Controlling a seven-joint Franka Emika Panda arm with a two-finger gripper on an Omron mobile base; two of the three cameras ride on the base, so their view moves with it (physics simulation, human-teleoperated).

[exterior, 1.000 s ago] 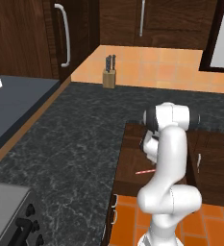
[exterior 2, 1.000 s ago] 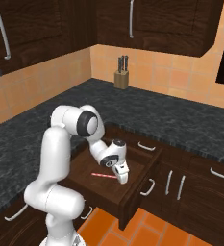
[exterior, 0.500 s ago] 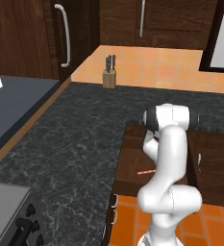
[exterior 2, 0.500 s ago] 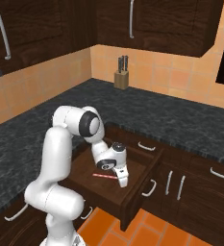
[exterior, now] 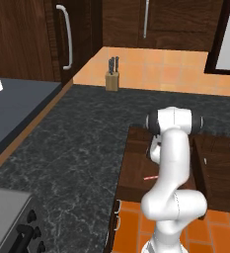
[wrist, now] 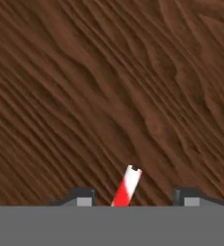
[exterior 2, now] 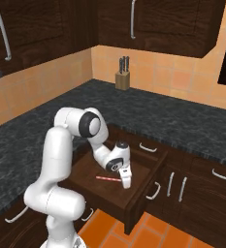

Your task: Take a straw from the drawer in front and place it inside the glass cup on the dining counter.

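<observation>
Compared with a second ago, the white arm's hand has moved outward along with the open dark brown wooden drawer (exterior 2: 134, 191), and its two dark fingers (wrist: 84, 197) reach the brown wood-grain floor.

Fingers: spread apart, one to each side of the thin red-and-white striped straw (wrist: 127, 186). In the hand view, the straw's end rises in the gap between them, slightly tilted, touching neither as far as can be seen. Nothing is gripped.

Straw: lies flat on the drawer floor. In the right base view it (exterior 2: 107, 178) extends away from the fingers (exterior 2: 126, 183) towards the arm's side of the drawer; in the left base view a short pink length (exterior: 150, 177) shows beside the arm.

Beyond the fingers: the black speckled granite surface (exterior 2: 182, 121) runs along the far edge of the drawer. A light wooden knife block with dark handles (exterior 2: 122, 77) stands at its back, against the orange tiled wall, well apart from the fingers. Dark cupboard doors with long silver handles (exterior 2: 133, 19) hang above.
</observation>
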